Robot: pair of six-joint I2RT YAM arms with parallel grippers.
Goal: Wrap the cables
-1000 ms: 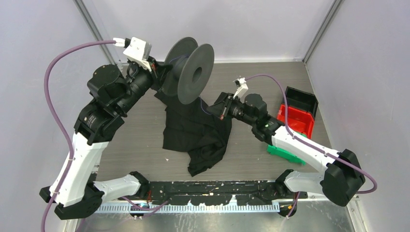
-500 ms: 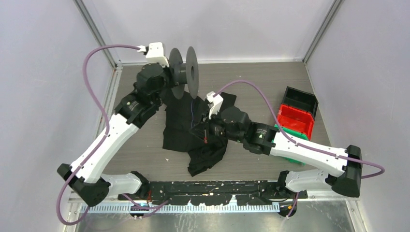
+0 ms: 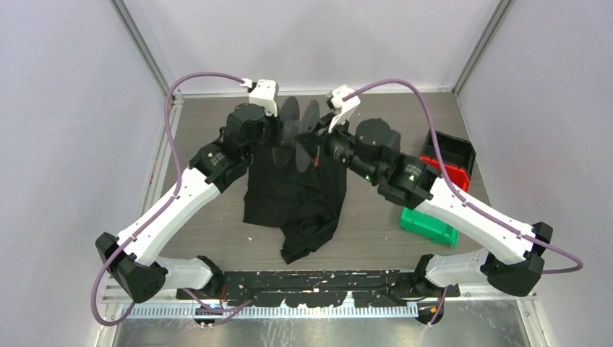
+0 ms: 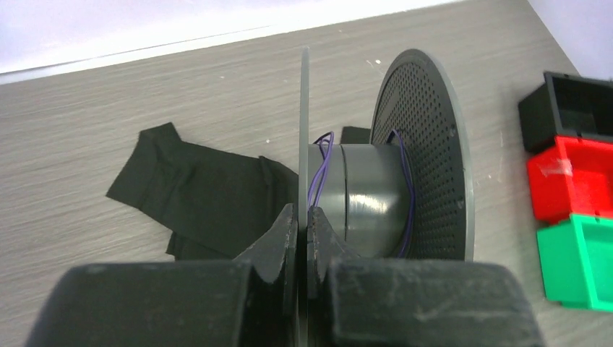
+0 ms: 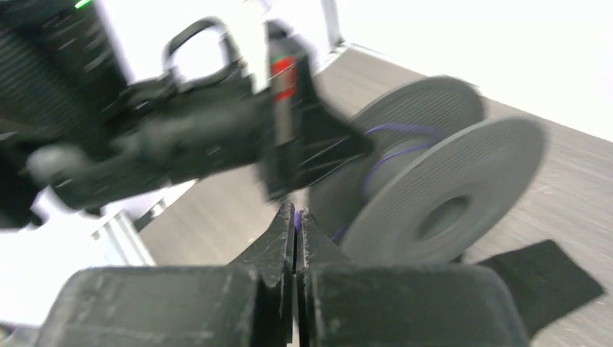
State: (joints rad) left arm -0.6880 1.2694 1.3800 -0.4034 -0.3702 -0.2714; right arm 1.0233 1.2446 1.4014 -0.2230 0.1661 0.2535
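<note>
A grey spool (image 3: 298,124) with two round flanges hangs above the black cloth at the back of the table. My left gripper (image 4: 303,211) is shut on the edge of the spool's near flange (image 4: 303,130). A thin purple cable (image 4: 320,166) loops loosely round the spool's hub (image 4: 369,195) and also shows in the right wrist view (image 5: 390,130). My right gripper (image 5: 296,214) is shut on a bit of the purple cable just in front of the spool (image 5: 434,188), close to the left gripper. In the top view the right gripper (image 3: 316,139) sits against the spool's right side.
A black cloth garment (image 3: 293,195) lies spread on the wooden table (image 3: 202,224) under the spool. Black (image 3: 449,148), red (image 3: 449,173) and green (image 3: 428,225) bins stand at the right. White walls enclose the back and sides.
The left arm carried the spool right and lower, turning it more edge-on. The right arm swung from the cloth up and back to the spool's right side.
</note>
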